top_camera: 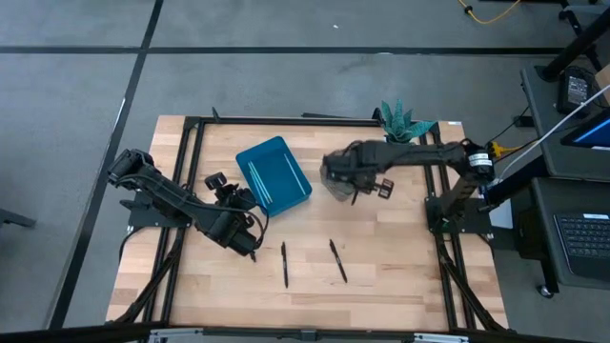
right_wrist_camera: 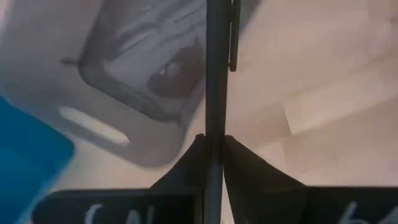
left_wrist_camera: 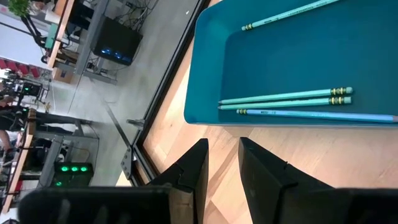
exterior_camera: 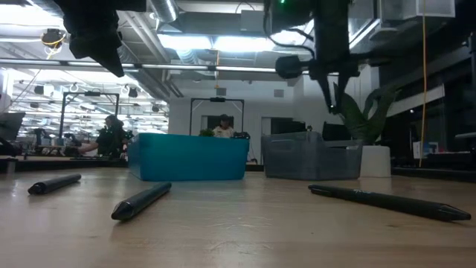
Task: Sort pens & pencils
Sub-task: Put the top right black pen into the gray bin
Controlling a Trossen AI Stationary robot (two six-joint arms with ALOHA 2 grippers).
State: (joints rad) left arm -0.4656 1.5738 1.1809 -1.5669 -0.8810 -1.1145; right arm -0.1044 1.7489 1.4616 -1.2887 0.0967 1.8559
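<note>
Near the top right corner of the wooden table (top_camera: 400, 257) stands a green spiky plant in a white pot (top_camera: 405, 124), just behind the right arm. In the low view the plant (exterior_camera: 364, 112) rises at the right of the frame behind a clear grey bin (exterior_camera: 311, 156), and people sit at desks far off in the room beyond.

The blue tray (top_camera: 274, 175) lies left of centre in the high view, tilted. The left wrist view shows four light blue pencils in it: one (left_wrist_camera: 289, 14) near the upper edge of the frame, and three close together lower down (left_wrist_camera: 286, 97), two of them side by side and touching. The clear grey bin (top_camera: 335, 179) sits just right of the tray. I cannot make out anything inside it.

The right gripper (top_camera: 355, 195) hangs over the grey bin, its fingers (right_wrist_camera: 245, 165) pinching a black pen (right_wrist_camera: 216, 74) that sticks straight out between them. In the low view that pen (exterior_camera: 327, 93) points down above the bin.

The left gripper (top_camera: 250, 250) is at the lower left of the tray, above bare wood. Its fingers (left_wrist_camera: 258, 171) are slightly spread with nothing between them.

Two black pens lie loose on the wood in the lower middle of the high view: one (top_camera: 284, 264) nearly upright in the frame, the other (top_camera: 337, 260) slanted to its right, apart from each other. The low view shows three black pens on the table: one at far left (exterior_camera: 53, 183), one left of centre (exterior_camera: 141, 201), and one at the right (exterior_camera: 387, 201).
</note>
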